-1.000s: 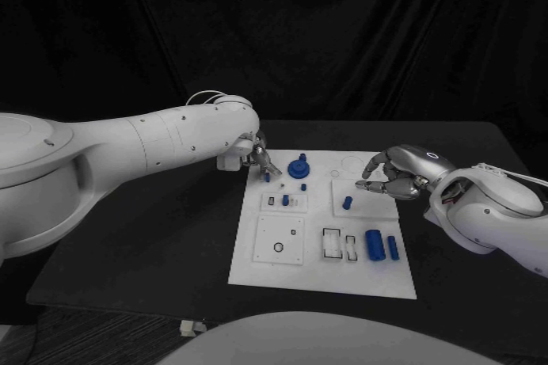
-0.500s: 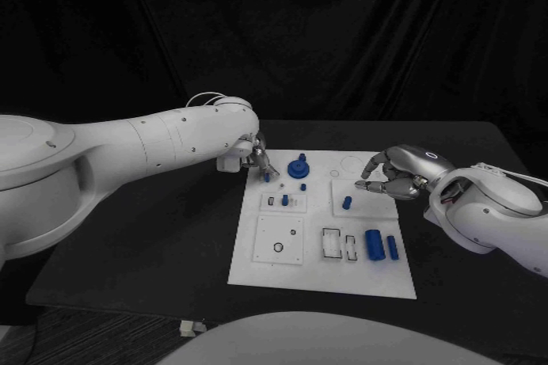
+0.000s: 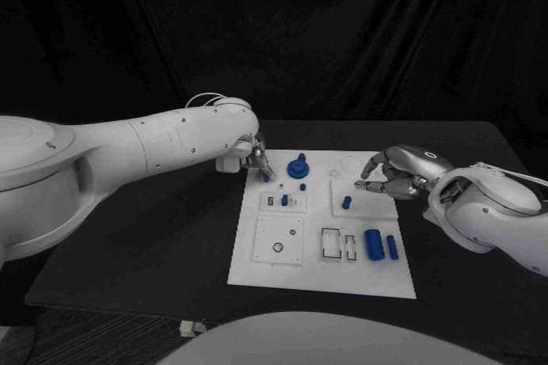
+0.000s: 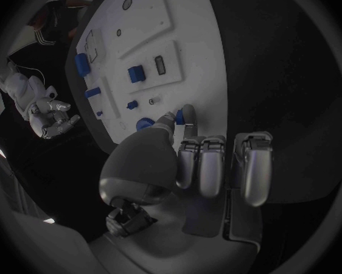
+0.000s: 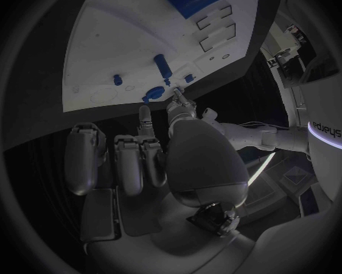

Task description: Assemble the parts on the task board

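While the black table point(image 3: 149, 246) lies flat and dull under it all, the task board point(image 3: 286, 274) sits in the middle as a smooth white plate with square and round cut-outs. Next in size, the left hand point(image 3: 247, 156) is shiny silver and hangs over the far left corner of the task board, pinching a small blue peg point(image 3: 266, 175) between its thumb and a fingertip, with its other fingers point(image 4: 247, 164) side by side and pointing straight out. The right hand point(image 3: 394, 175), silver too, hangs over the far right part of the task board with its fingers curled in; I cannot tell if it holds anything. Smaller still, a round blue knob point(image 3: 298, 170) with a post on top stands near the far edge of the task board, just beside the peg. Two smooth blue rods lie side by side on the near right part of the task board, the big rod point(image 3: 374, 241) thicker than the small rod point(image 3: 393, 247). A tiny blue block point(image 3: 286, 199) sits in a slot near the middle of the task board. Since a second ago, the left hand has held the peg about still, while the right hand and the other parts have stayed where they were.
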`<state>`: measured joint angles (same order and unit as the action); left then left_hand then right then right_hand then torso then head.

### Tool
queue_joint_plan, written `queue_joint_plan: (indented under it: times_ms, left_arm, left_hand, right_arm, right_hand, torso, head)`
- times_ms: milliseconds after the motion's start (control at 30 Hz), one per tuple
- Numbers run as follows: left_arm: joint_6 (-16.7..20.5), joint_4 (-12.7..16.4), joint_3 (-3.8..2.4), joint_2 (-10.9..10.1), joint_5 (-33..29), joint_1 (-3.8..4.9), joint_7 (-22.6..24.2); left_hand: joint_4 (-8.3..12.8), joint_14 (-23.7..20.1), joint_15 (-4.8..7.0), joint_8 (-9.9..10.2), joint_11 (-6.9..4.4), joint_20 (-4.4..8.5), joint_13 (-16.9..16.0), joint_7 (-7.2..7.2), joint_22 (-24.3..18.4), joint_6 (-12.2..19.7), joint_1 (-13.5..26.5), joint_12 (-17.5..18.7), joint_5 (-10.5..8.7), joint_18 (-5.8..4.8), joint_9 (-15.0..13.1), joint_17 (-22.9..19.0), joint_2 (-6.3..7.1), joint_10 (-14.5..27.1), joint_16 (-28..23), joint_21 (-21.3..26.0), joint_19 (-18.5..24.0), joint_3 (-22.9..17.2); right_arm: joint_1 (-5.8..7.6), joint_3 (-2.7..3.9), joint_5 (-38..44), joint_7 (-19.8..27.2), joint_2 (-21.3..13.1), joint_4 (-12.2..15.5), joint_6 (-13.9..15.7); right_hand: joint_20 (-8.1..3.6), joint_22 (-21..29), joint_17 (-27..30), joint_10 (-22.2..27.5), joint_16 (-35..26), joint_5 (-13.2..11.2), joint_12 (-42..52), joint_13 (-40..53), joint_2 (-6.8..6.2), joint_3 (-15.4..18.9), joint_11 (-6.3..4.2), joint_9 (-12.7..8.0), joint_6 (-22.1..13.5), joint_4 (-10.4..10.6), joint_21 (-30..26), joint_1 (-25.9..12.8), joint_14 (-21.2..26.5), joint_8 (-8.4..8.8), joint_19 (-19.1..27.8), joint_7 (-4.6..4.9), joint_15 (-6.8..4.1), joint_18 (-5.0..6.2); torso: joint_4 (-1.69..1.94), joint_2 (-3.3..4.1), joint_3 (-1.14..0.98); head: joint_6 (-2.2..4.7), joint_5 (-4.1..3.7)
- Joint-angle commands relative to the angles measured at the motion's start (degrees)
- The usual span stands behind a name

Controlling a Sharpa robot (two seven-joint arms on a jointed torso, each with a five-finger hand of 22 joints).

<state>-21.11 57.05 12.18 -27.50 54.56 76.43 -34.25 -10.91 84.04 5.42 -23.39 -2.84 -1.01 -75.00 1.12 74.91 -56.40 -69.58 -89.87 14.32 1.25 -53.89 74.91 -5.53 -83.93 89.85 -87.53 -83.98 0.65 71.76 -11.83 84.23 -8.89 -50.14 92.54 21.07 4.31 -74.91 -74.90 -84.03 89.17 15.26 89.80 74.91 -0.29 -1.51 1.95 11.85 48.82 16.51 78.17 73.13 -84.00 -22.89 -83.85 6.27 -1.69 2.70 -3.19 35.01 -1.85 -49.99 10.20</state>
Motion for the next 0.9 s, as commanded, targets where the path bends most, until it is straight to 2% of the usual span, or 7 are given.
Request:
queue_joint_plan:
  times_ms: [33, 133, 200, 333, 667, 800, 900]
  left_arm:
    - [-0.59, 0.07, -0.05, 0.09, -0.06, -0.11, 1.2]
    - [-0.14, 0.2, -0.05, -0.01, -0.06, -0.13, 1.29]
    - [0.21, 0.29, -0.05, -0.09, -0.06, -0.14, 1.38]
    - [0.93, 0.68, -0.05, -0.4, -0.06, -0.14, 1.47]
    - [3.08, 3.75, -0.06, -2.4, -0.06, -0.03, 0.71]
    - [3.97, 7.81, -0.07, -4.84, -0.07, 0.79, -0.22]
    - [3.78, 11.19, -0.07, -6.64, -0.07, 2.01, -0.91]
  left_hand:
    - [0.43, 5.96, 0.14, 0.6, -0.14, 0.0, -15.0, -0.18, 12.65, 0.26, -0.9, -0.13, 1.36, -0.31, -0.05, 15.09, 0.3, -6.07, 0.15, 0.26, -3.58, -0.92]
    - [1.09, 5.96, 0.17, 0.98, -0.19, 0.05, -15.0, -0.22, 12.66, 0.24, -1.45, -0.13, 2.93, -0.31, -0.05, 15.09, 0.59, -6.07, 0.15, 0.3, -3.56, -2.09]
    - [2.6, 5.96, 0.3, 1.28, -0.3, 0.14, -15.0, -0.34, 12.71, 0.24, -3.14, -0.13, 4.64, -0.32, -0.08, 15.09, 0.69, -6.07, 0.15, 0.28, -3.6, -4.02]
    - [4.02, 5.96, 0.32, 1.79, -0.31, 0.21, -15.0, -0.29, 12.71, 0.22, -4.11, -0.13, 5.75, -0.31, -0.06, 15.09, 1.26, -6.07, 0.15, 0.35, -3.58, -7.06]
    - [3.9, 5.96, 0.25, 2.23, -0.19, 0.14, -15.0, -0.15, 12.57, -0.29, -2.19, -0.13, 6.4, -0.23, -0.15, 15.09, 2.38, -6.07, 0.15, 0.63, -3.42, -10.74]
    - [3.58, 5.96, 0.24, 2.38, -0.18, 0.12, -15.0, -0.12, 12.39, -0.39, -1.38, -0.13, 6.17, -0.15, -0.15, 15.09, 2.75, -6.07, 0.15, 0.88, -3.23, -11.46]
    - [3.47, 5.96, 0.23, 2.44, -0.17, 0.12, -15.0, -0.12, 12.38, -0.44, -1.02, -0.13, 6.01, -0.15, -0.16, 15.09, 2.99, -6.07, 0.15, 0.91, -3.22, -11.79]
  right_arm:
    - [-0.13, 0.04, 0.14, -0.64, 0.04, -0.02, -0.32]
    - [-0.13, 0.04, 0.14, -0.66, 0.05, -0.02, -0.33]
    - [-0.13, 0.04, 0.14, -0.67, 0.03, -0.03, -0.34]
    - [-0.13, 0.04, 0.14, -0.69, 0.03, -0.03, -0.4]
    - [-0.13, 0.03, 0.14, -0.7, -0.05, -0.05, -0.52]
    - [-0.14, 0.03, 0.14, -0.78, -0.09, -0.09, -0.66]
    - [-0.14, 0.03, 0.14, -0.85, -0.16, -0.12, -0.72]
  right_hand:
    - [-0.07, -10.89, -13.31, -5.97, -0.3, 0.19, 0.2, 15.09, 0.05, 0.33, -0.23, -0.09, 0.38, -0.02, -0.34, -0.14, -5.48, 0.29, 0.1, -0.13, -0.38, 0.41]
    - [-0.07, -10.84, -13.26, -5.97, -0.34, 0.19, 0.2, 15.09, 0.11, 0.33, -0.23, -0.1, 0.37, 0.0, -0.49, -0.17, -5.47, 0.3, 0.17, -0.13, -0.38, 0.44]
    - [-0.07, -10.84, -13.26, -5.97, -0.34, 0.19, 0.2, 15.09, 0.11, 0.33, -0.23, -0.1, 0.37, 0.0, -0.49, -0.17, -5.47, 0.3, 0.17, -0.13, -0.38, 0.44]
    - [-0.07, -10.84, -13.26, -5.97, -0.34, 0.19, 0.2, 15.09, 0.11, 0.33, -0.23, -0.1, 0.37, 0.0, -0.49, -0.17, -5.47, 0.3, 0.17, -0.13, -0.38, 0.44]
    - [-0.07, -10.82, -13.24, -5.97, -0.35, 0.2, 0.2, 15.09, 0.13, 0.33, -0.24, -0.1, 0.37, 0.0, -0.55, -0.16, -5.46, 0.3, 0.2, -0.13, -0.38, 0.46]
    - [-0.07, -10.82, -13.24, -5.97, -0.35, 0.2, 0.2, 15.09, 0.13, 0.33, -0.24, -0.1, 0.37, 0.0, -0.55, -0.16, -5.46, 0.3, 0.2, -0.13, -0.38, 0.46]
    - [-0.08, -10.79, -13.1, -5.97, -0.44, 0.22, 0.2, 15.09, 0.17, 0.32, -0.24, -0.11, 0.37, -0.01, -0.64, -0.14, -5.42, 0.31, 0.24, -0.13, -0.38, 0.48]
  torso:
    - [0.02, -0.01, -0.01]
    - [0.01, -0.04, 0.0]
    - [-0.01, -0.04, 0.01]
    - [-0.02, -0.03, 0.01]
    - [0.1, -0.01, 0.0]
    - [0.04, -0.02, 0.0]
    - [0.04, -0.02, 0.02]
  head:
    - [-0.01, -0.03]
    - [-0.01, -0.04]
    - [-0.01, -0.01]
    - [-0.01, -0.08]
    - [-0.01, -0.24]
    - [-0.01, -0.23]
    - [-0.01, -0.17]
